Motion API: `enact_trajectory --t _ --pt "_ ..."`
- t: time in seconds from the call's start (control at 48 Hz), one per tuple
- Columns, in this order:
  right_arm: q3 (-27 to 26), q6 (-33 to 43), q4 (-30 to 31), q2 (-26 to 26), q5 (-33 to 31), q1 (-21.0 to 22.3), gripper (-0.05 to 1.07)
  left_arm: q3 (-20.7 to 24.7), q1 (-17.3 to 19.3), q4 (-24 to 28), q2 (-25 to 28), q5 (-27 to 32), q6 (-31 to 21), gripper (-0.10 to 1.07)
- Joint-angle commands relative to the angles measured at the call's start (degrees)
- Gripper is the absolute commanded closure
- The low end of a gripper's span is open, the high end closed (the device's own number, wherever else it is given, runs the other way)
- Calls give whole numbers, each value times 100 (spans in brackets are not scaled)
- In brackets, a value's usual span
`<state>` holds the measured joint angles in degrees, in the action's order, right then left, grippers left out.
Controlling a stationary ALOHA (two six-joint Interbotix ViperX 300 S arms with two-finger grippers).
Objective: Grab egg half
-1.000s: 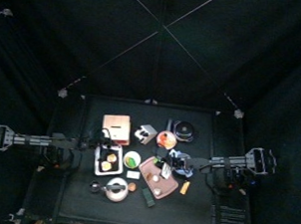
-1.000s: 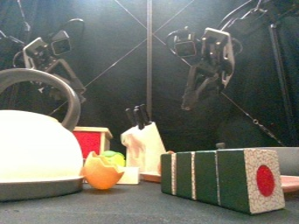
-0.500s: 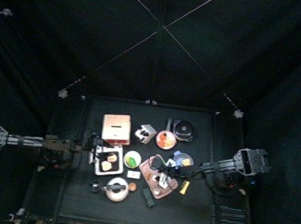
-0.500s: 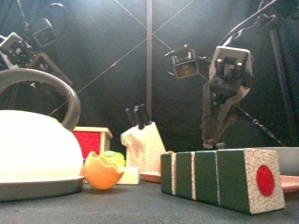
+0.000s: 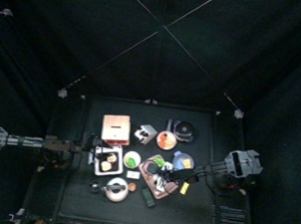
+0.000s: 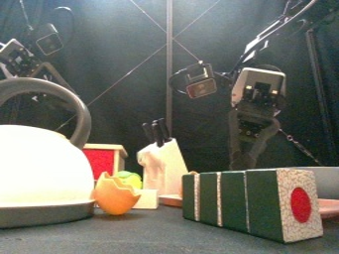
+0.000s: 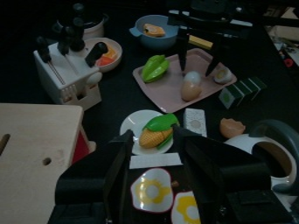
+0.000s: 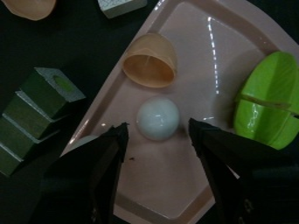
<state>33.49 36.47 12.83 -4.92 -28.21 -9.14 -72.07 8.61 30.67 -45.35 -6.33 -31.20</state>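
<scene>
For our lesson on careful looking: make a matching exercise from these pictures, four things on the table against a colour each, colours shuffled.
Things:
1. egg
2. egg half
3. leaf
4. tray

Colours:
A. green
B. pink
C. white
D. tan

Pairs: 1-C, 2-D, 3-A, 4-B
</scene>
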Motion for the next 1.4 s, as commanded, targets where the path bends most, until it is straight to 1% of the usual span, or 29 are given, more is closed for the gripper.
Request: enact_trajectory --t 0.0,0.229,0.458,0.583,0.688,0.792,0.938,1.188,1.375 --pt "-193 9 70 0 -18 0 12 53 9 -18 0 -18 9 18" --pt "-290 9 158 -308 -18 0 13 26 18 -18 0 -18 9 18" --pt "-299 9 246 -369 -167 -26 15 26 18 -18 0 -18 9 18" --pt "-316 9 343 -369 -176 -62 19 26 18 -18 0 -18 9 18" --pt "-334 26 343 -396 -176 -62 26 26 26 -18 0 -18 9 18" --pt "-369 26 352 -404 -185 -62 30 -9 26 -18 0 -18 9 18" --pt "-431 9 360 -308 -220 -88 31 -26 53 -18 0 -18 9 18" --pt "-431 18 378 79 -325 -202 31 -26 53 -18 0 -18 9 18" --pt "-413 18 404 70 -316 -202 31 -35 53 -62 0 -18 9 18"
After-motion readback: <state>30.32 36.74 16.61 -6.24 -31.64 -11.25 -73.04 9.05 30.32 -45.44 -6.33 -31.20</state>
